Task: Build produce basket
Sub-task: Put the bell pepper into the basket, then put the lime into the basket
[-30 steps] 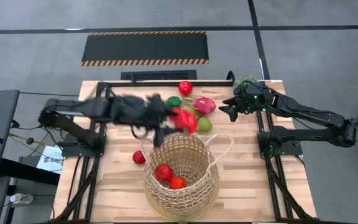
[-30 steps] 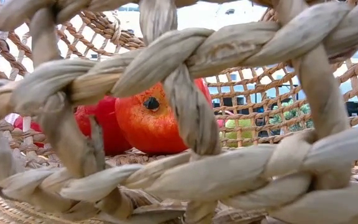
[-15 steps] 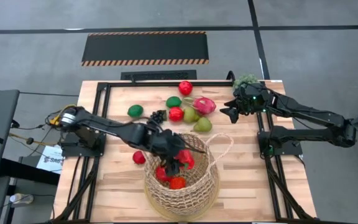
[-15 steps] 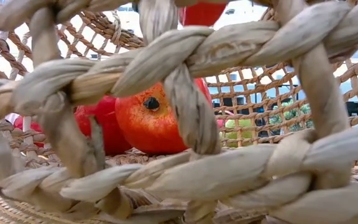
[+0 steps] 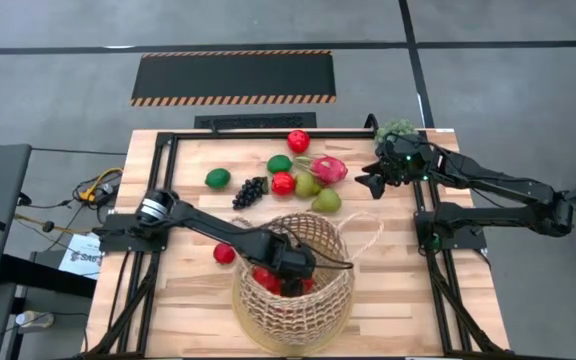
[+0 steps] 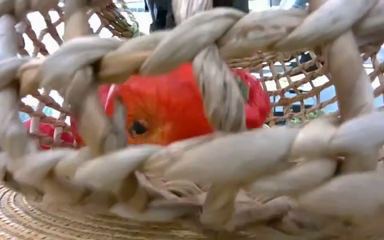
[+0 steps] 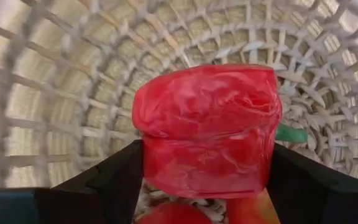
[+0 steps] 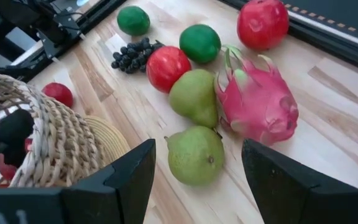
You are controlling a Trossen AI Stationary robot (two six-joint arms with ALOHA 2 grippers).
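Basket (image 5: 293, 305): sitting at lower centre of the high view, already holding red fruit.
Left gripper (image 7: 207, 180): reaching deep inside the basket, fingers half-spread and pinching a red pepper (image 7: 207, 127).
Right gripper (image 5: 366, 181): waiting at upper right, jaws standing apart, holding nothing.
Loose fruit: pears, dragon fruit (image 5: 329, 168), limes and grapes (image 5: 249, 190) lying above the basket; one small red fruit (image 5: 224, 253) lying just left of it.
Risk: the arm may be snagging the weave or a loop handle when lifting out, tipping the basket.
Surface: a pale wooden table (image 5: 193, 290) in a black frame.
Room: grey floor and a striped black mat (image 5: 233, 77) lying beyond.
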